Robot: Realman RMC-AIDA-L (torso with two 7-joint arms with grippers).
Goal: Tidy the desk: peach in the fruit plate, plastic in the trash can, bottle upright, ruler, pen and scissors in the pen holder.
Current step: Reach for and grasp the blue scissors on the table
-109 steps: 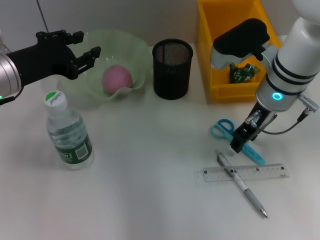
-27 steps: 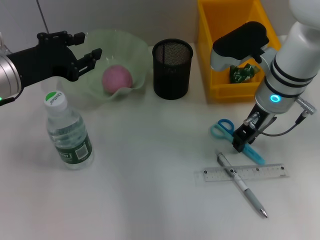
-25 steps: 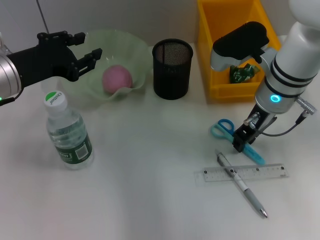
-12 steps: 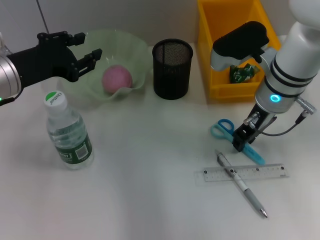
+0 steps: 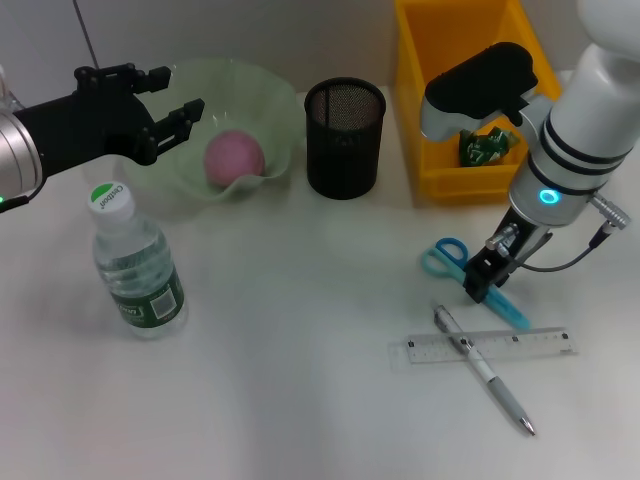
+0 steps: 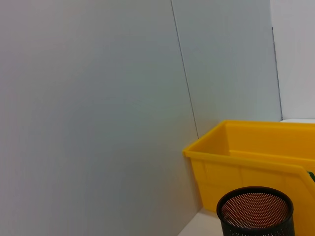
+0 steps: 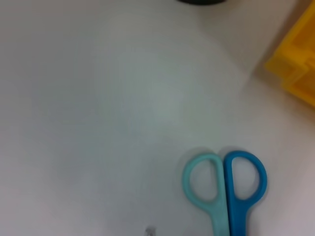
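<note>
While the black left claw (image 5: 172,100) is held with its fingers spread above the near-left rim of the pale green wavy-edged fruit plate (image 5: 262,92), a clear plastic water bottle with a green-and-white cap (image 5: 135,263) is seen standing upright on the white worktop (image 5: 280,360) just in front of it. A pink round peach (image 5: 234,157) is seen lying inside the plate. To the right, a black mesh cylindrical pen holder (image 5: 344,137) is placed, and beyond it a yellow plastic bin serving as trash can (image 5: 432,120), in which a crumpled green plastic wrapper (image 5: 487,146) is lodged. Nearer the front, blue-handled scissors (image 5: 447,257) are laid flat, with the black right claw (image 5: 485,281) lowered onto their blades; whether its fingers are spread or pressed together cannot be told. Just in front, a silver pen (image 5: 487,372) is laid diagonally across a clear plastic ruler (image 5: 520,346).
</note>
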